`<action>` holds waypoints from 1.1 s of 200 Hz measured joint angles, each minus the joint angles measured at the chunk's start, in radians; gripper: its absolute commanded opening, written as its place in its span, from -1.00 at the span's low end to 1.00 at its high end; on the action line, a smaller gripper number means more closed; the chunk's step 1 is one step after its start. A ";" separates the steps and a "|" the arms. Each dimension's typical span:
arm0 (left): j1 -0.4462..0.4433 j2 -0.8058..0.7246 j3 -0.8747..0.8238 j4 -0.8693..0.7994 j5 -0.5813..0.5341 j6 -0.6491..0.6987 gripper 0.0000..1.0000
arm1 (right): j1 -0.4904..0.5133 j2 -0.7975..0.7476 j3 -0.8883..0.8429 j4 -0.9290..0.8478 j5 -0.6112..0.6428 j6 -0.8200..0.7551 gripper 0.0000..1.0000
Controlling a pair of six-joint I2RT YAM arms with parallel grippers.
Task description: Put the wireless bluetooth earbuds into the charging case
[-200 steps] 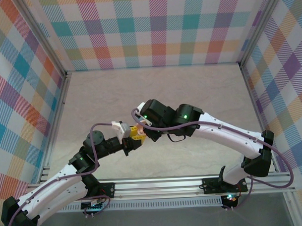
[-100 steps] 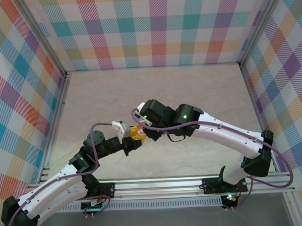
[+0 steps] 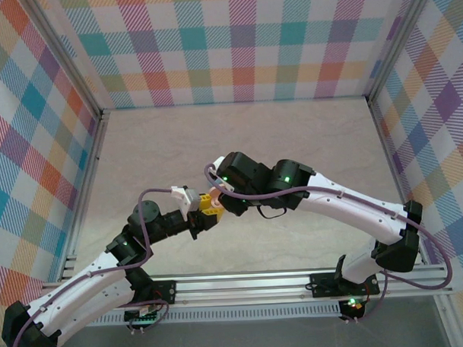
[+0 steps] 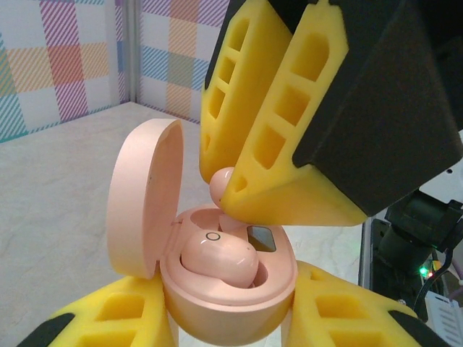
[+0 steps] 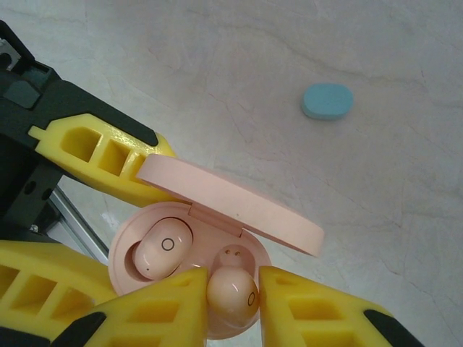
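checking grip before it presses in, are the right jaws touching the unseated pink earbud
Touching. The right wrist view shows the pink earbud pinched, no gap, between the jaws of the right gripper, above the pink case.

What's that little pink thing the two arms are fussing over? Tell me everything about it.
A small oval pink case, smooth plastic, hinged lid flipped up. One pink earbud sits in a well; the other well is empty, with a second earbud held above it by the right pincer. The left pincer grips the case's sides.
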 measured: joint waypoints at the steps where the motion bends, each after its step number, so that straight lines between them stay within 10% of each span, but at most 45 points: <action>1: 0.000 0.000 0.000 0.000 0.000 0.000 -0.63 | 0.000 0.000 0.000 0.000 0.000 0.001 -0.49; 220: 0.000 -0.031 -0.013 0.016 -0.018 -0.026 -0.65 | -0.047 0.025 0.032 0.008 -0.111 0.032 -0.46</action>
